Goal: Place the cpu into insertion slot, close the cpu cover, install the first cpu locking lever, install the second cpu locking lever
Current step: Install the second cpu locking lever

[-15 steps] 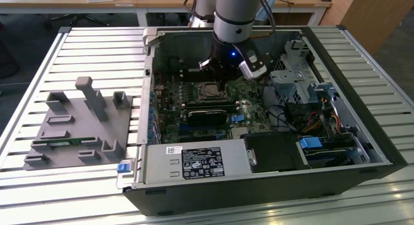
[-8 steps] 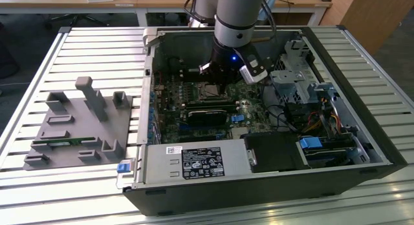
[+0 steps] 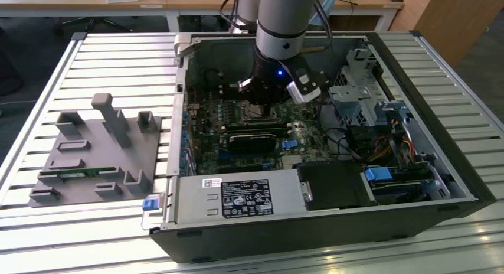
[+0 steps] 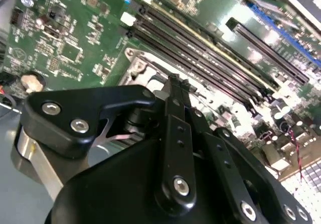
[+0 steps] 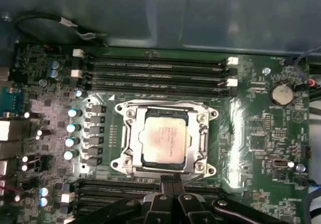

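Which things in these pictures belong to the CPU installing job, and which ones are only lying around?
Belonging to the job:
- cpu, seated in the insertion slot
- cpu cover, lying down around the chip
- gripper, at the socket's edge, fingers together

Only lying about:
- memory slots
- grey fixture block outside the case
- power supply
- coin battery

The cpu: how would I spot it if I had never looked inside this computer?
Find the open computer case and the green board inside it. Near the board's middle, between two banks of long dark memory slots, sits a silvery square cover. The cpu is the flat, dull grey metal square in that frame's window, the only plain metal face among small components.
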Tool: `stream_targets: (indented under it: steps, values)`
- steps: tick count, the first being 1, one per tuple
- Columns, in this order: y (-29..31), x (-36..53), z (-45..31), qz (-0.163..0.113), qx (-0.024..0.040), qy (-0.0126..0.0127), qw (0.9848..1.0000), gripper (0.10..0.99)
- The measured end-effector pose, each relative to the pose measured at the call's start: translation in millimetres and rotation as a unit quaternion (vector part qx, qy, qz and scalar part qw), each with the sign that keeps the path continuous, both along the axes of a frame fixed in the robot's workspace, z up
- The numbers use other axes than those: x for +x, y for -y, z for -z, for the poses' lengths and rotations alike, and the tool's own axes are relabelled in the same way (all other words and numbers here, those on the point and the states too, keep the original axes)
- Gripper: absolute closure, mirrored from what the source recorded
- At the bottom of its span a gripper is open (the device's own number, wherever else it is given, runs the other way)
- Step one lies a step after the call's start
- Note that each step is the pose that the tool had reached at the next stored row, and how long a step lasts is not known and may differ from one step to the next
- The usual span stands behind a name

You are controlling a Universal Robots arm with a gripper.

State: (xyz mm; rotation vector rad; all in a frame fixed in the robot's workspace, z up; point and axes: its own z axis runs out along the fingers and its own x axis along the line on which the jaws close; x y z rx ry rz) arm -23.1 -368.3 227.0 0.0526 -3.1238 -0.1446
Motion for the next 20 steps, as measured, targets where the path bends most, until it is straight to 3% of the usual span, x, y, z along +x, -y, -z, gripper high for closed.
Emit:
stream_targets:
  steps: [8, 16, 20]
  values:
    - [4.0, -19.1, 2.6, 0.0, 0.0004, 0.0001, 1.0, 0.98]
    - [4.1, -23.1, 13.2, 0.0, 0.0011, -0.0004, 1.0, 0.98]
    - [7.5, -24.6, 13.9, 0.0, 0.0148, -0.0003, 0.9999, 0.98]
